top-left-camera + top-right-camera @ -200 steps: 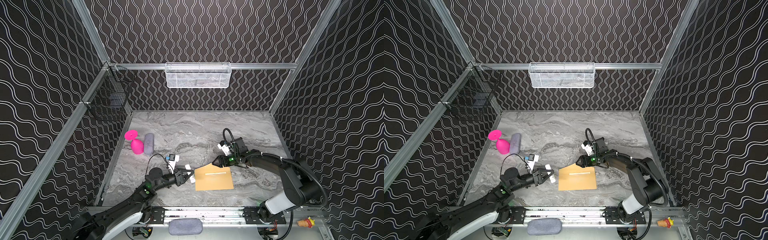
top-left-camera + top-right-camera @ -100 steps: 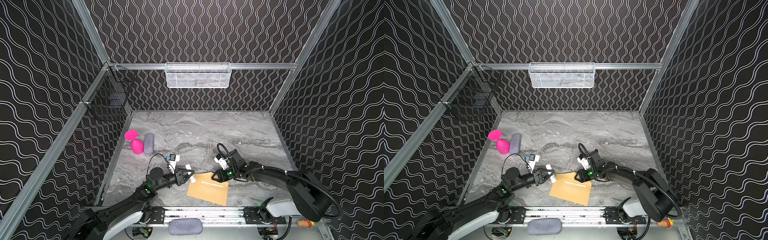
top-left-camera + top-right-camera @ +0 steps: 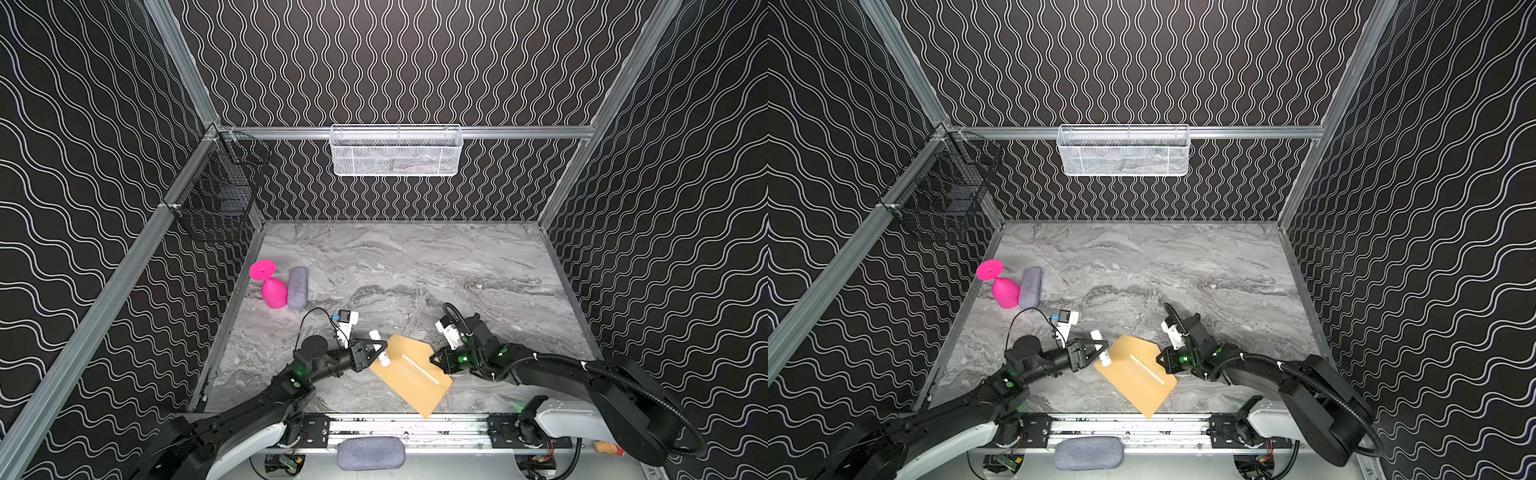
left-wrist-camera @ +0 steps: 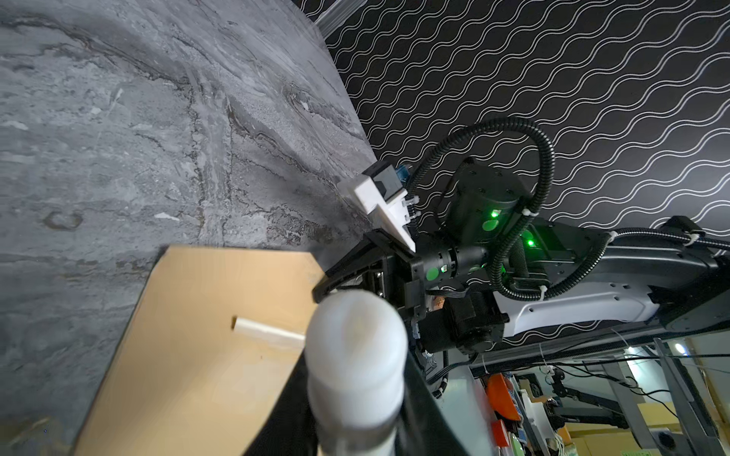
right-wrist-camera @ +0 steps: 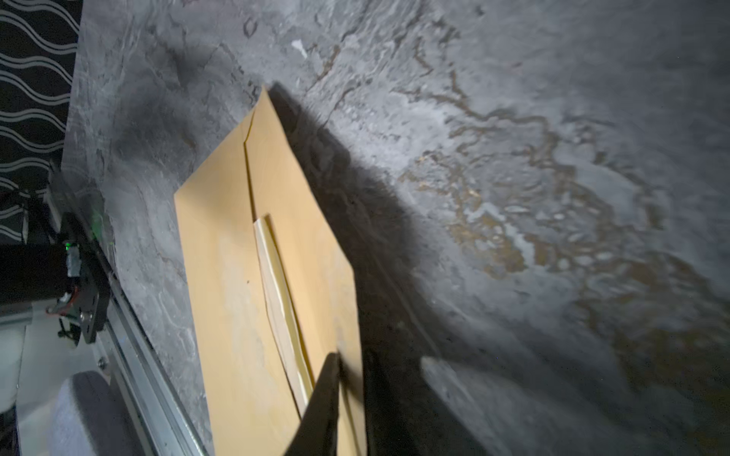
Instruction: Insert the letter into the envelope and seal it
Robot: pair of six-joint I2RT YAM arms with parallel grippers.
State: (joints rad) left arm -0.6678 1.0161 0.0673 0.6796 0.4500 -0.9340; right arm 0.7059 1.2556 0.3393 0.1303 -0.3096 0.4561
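Right wrist view shows the right claw [image 5: 350, 365] apparently pinching the kraft-brown paper envelope [image 5: 225, 276], whose corner reaches the grey marbled desk's [image 5: 513, 158] front rim, so a pull could drag it off; the left claw [image 3: 380, 354] grips a white cylindrical tube [image 3: 376, 338].

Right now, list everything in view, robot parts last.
kraft-brown paper envelope: one, brown, front centre
pale strip: one, cream, on the envelope
white plastic tube: one, white, held at envelope's left edge
pink plastic goblet: one, pink, standing upside down by left wall
grey fabric case: one, lilac-grey, beside goblet
white mesh basket: one, white, back rail
black wire basket: one, black, left rail
grey oval pad: one, grey, below front rail
marbled table: one, grey, underneath
left gripper: one, black, shut on tube
right gripper: one, black, pinching envelope's right edge
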